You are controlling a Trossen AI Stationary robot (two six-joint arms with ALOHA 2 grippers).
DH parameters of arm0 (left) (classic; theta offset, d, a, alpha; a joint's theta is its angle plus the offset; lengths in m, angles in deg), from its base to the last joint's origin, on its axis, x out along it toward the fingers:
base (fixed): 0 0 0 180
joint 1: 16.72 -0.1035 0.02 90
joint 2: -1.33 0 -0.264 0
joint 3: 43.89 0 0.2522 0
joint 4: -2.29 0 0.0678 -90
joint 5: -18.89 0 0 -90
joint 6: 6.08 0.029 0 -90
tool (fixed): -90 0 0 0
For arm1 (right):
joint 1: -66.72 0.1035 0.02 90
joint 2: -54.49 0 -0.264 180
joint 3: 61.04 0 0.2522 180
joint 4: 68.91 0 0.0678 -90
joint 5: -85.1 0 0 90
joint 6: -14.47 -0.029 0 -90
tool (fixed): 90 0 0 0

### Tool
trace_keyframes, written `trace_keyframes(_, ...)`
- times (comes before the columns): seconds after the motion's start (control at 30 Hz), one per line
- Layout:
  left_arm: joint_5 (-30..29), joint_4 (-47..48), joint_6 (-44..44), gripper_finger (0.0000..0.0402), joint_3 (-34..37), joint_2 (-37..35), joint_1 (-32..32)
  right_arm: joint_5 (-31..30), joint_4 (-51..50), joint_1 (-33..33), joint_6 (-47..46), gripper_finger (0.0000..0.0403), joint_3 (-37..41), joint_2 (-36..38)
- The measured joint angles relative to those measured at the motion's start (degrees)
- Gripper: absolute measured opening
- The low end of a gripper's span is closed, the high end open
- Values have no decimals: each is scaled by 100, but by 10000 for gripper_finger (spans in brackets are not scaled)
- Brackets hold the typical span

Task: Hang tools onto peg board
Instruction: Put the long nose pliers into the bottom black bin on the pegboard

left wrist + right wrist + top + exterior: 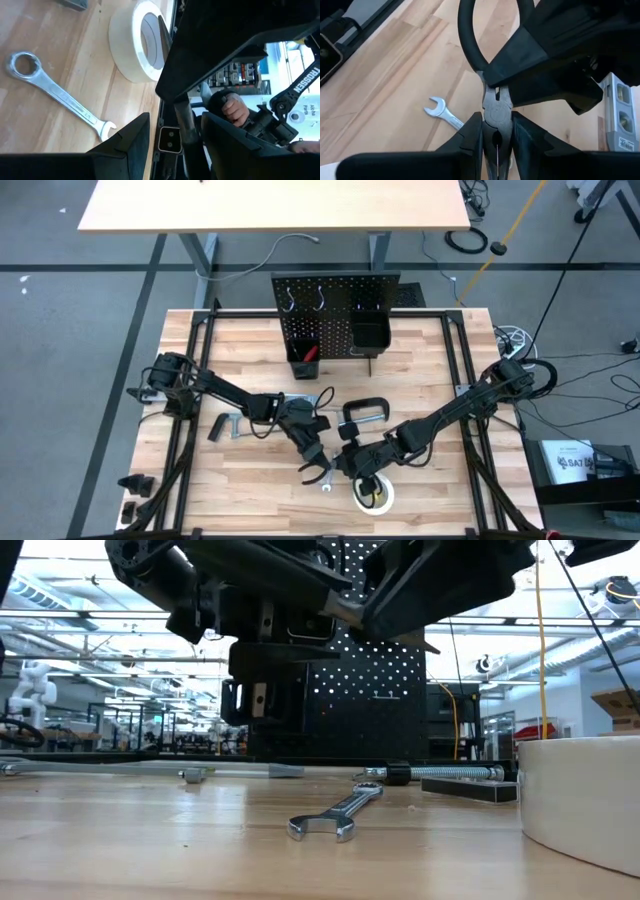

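Note:
Black-handled pliers [495, 116] hang in the air between my two grippers, over the table's near middle. My right gripper [496, 150] is shut on their head, and my left gripper [175, 150] is partly open round a handle. In the high view the left gripper [318, 452] and the right gripper [345, 462] meet tip to tip. The black peg board [335, 320] stands upright at the table's far middle, with silver hooks and two bins. A silver wrench [325, 485] and a white tape roll [372, 494] lie flat on the table below the grippers. My left gripper has one pliers handle [185, 125] between its two fingers, coming nearly level from the table's left. In the right wrist view its fingers [530, 50] cover that handle, so the exact contact is hidden. The other handle [468, 40] curves free beside them. My right gripper pinches the pliers' closed jaws [495, 142] between its two fingers, with the pivot [495, 116] just past the fingertips. The fingers slant down from the table's right and lie along the pliers. The pliers are lifted clear of the table, handles pointing away from this gripper.
A black C-clamp [365, 412] lies just beyond the grippers, and a grey level [226, 426] lies to the left. A red-handled screwdriver [310, 354] stands in the peg board's left bin. A person's hand [235, 107] shows beyond the table in the left wrist view.

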State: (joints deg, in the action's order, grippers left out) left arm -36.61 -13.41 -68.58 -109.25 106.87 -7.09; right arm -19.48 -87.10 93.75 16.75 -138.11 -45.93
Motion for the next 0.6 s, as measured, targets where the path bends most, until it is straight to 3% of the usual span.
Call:
trace_keyframes(0.27,55,-2,37,169,0,0,-35,-2,-55,-150,-352,67,0,0)
trace_keyframes(0.6,79,40,397,40,11,0,-66,-77,-87,-154,-366,67,-2,2)
